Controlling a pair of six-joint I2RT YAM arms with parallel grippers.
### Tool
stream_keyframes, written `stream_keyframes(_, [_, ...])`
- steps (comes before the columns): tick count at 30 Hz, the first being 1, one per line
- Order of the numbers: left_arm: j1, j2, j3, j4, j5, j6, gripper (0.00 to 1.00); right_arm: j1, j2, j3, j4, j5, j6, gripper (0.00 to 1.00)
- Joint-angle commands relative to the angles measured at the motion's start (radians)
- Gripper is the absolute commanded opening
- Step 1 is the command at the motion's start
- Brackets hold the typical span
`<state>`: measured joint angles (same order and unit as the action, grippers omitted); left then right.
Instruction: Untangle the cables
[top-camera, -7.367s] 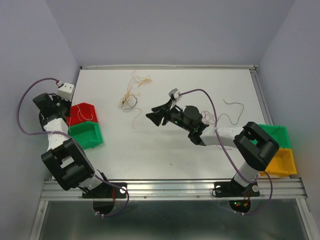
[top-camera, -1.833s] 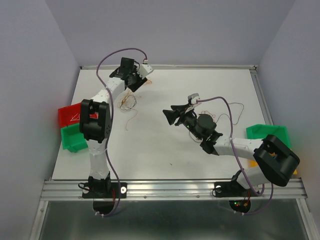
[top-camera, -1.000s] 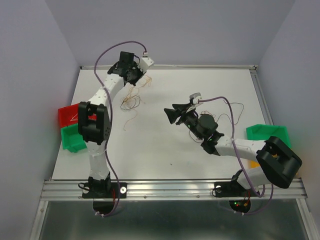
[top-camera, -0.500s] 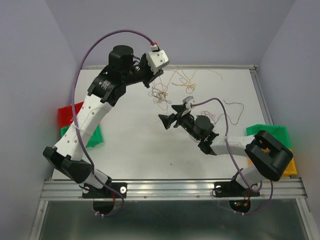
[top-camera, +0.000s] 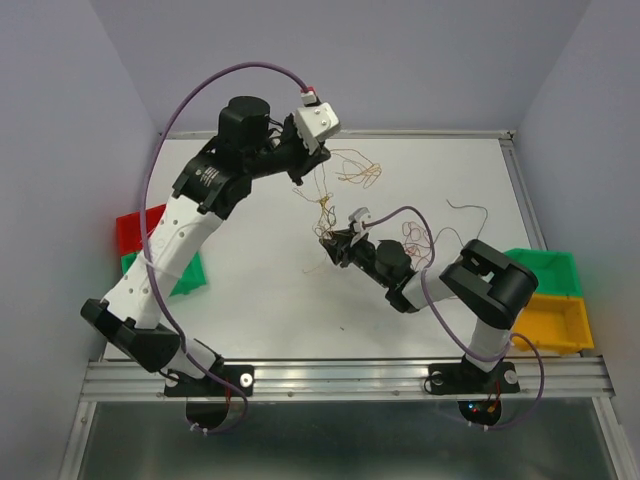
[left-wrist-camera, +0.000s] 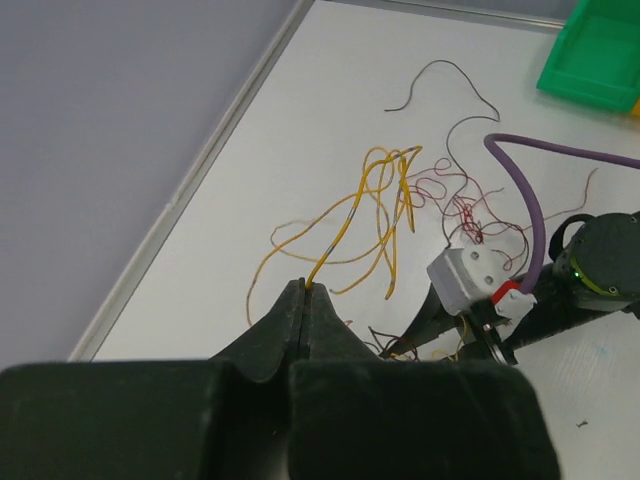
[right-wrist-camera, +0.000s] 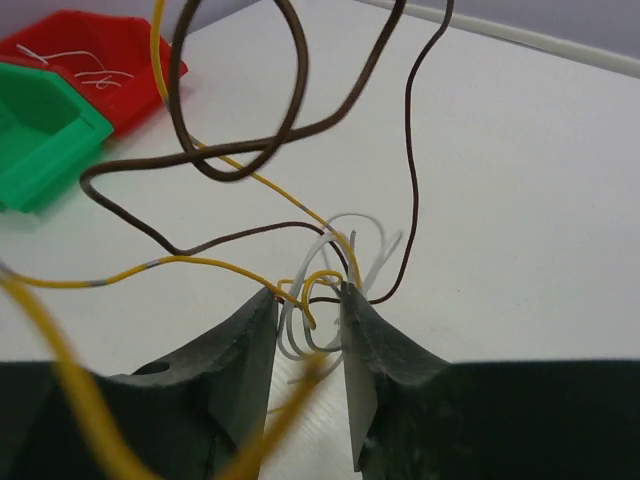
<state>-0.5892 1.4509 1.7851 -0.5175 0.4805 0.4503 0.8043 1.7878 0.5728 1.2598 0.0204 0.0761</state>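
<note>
The cables (top-camera: 326, 212) hang as a thin tangle at mid-table, with yellow loops (top-camera: 356, 172) strung up behind it. My left gripper (top-camera: 298, 172), raised above the table, is shut on a yellow cable (left-wrist-camera: 375, 200) that leaves its tips (left-wrist-camera: 305, 286). Red cables (left-wrist-camera: 455, 195) and a dark brown one (left-wrist-camera: 450, 85) lie on the table beyond. My right gripper (top-camera: 326, 243) sits low under the tangle. Its jaws (right-wrist-camera: 308, 300) stand a little apart around a knot of white loops (right-wrist-camera: 345, 250), yellow cable (right-wrist-camera: 200, 262) and brown cable (right-wrist-camera: 290, 90).
A red bin (top-camera: 130, 225) and a green bin (top-camera: 185, 275) sit at the table's left edge. Another green bin (top-camera: 550, 270) and a yellow bin (top-camera: 560, 320) sit at the right edge. A loose dark wire (top-camera: 470, 208) lies right of centre.
The left gripper has lifted the yellow cable off the back left of the table toward the middle. The right gripper has dropped in under the hanging tangle and its jaws have narrowed around it.
</note>
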Motion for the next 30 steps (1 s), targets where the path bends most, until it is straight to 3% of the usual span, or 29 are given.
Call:
stream_keyframes(1, [-0.003,-0.162,0.073,0.172,-0.181,-0.065,0.0,-0.005,-0.028,0.003,0.348,0.032,-0.007,0.34])
stream_keyframes(3, [-0.004,-0.228,0.082,0.255,-0.283,-0.078,0.0,-0.008,-0.034,0.004,0.314,0.065,-0.006,0.28])
stream_keyframes(9, [-0.004,-0.39,0.105,0.465,-0.569,-0.053,0.0,-0.019,-0.044,0.025,0.237,0.177,0.019,0.2])
stream_keyframes(13, [-0.003,-0.486,-0.003,0.774,-0.75,0.039,0.0,-0.042,-0.059,0.024,0.19,0.251,0.072,0.11])
stream_keyframes(18, [-0.004,-0.477,-0.003,0.761,-0.789,0.077,0.0,-0.079,-0.093,0.003,0.156,0.282,0.146,0.08])
stream_keyframes(24, [-0.004,-0.455,-0.101,0.748,-0.732,0.085,0.0,-0.094,-0.116,-0.01,0.15,0.207,0.151,0.08])
stream_keyframes(28, [-0.004,-0.422,-0.141,0.741,-0.729,0.082,0.0,-0.094,-0.122,-0.004,0.127,0.13,0.122,0.21])
stream_keyframes(29, [-0.004,-0.422,-0.153,0.741,-0.718,0.076,0.0,-0.094,-0.125,-0.002,0.118,0.1,0.113,0.4])
stream_keyframes(30, [-0.004,-0.423,-0.176,0.737,-0.686,0.07,0.0,-0.094,-0.128,-0.001,0.116,0.031,0.097,0.5])
